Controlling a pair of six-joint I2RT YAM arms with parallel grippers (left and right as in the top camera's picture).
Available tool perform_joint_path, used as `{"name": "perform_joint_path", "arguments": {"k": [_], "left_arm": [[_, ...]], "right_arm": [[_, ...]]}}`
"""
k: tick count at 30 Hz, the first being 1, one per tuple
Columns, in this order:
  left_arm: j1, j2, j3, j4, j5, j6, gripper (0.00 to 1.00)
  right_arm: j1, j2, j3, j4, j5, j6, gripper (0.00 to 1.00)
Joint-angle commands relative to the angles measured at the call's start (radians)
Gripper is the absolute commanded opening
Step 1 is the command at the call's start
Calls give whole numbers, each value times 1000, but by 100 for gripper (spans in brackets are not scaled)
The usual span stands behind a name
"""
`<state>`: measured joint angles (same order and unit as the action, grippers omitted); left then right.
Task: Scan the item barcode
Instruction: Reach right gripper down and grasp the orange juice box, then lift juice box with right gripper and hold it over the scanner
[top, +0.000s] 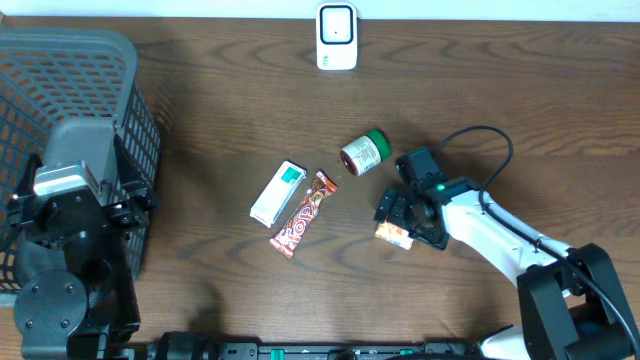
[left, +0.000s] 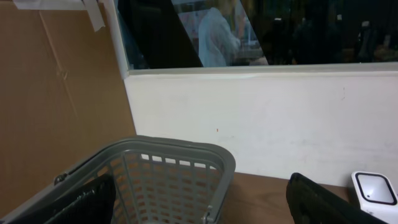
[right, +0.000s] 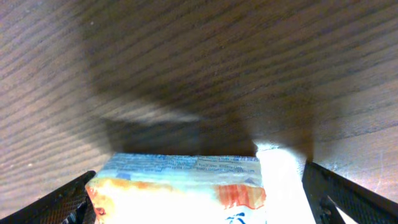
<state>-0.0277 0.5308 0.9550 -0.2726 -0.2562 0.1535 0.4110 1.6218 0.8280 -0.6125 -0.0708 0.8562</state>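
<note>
The item under my right gripper (top: 405, 215) is a small orange-and-white packet (top: 393, 235) lying flat on the wooden table. In the right wrist view the packet (right: 186, 186) fills the space between my two dark fingers (right: 65, 202), and the right gripper (right: 205, 205) stands open around it, close above the table. No barcode shows on the packet's visible face. The white scanner (top: 337, 36) stands at the table's far edge, and also shows at the lower right of the left wrist view (left: 375, 190). My left gripper (left: 202, 208) is open and empty, raised near the basket.
A grey plastic basket (top: 95, 60) fills the left side, with the left arm (top: 70, 200) beside it. A green-lidded jar (top: 364, 153), a white-and-green box (top: 277, 193) and a red candy bar (top: 303, 213) lie left of and behind the packet.
</note>
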Motion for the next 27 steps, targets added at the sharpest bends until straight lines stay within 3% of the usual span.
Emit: {"name": "perform_joint_path", "arguments": {"k": [1, 10, 14, 24, 27], "left_arm": [[6, -2, -4, 1, 10, -10, 87], [6, -2, -4, 1, 10, -10, 87], [6, -2, -4, 1, 10, -10, 87], [6, -2, -4, 2, 10, -10, 87], [6, -2, -4, 1, 10, -10, 87]], "right_arm": [[2, 1, -11, 3, -63, -35, 99], [25, 2, -11, -8, -90, -48, 99], [25, 2, -11, -8, -92, -51, 85], [25, 2, -11, -6, -81, -69, 72], [25, 2, -11, -7, -76, -69, 62]]}}
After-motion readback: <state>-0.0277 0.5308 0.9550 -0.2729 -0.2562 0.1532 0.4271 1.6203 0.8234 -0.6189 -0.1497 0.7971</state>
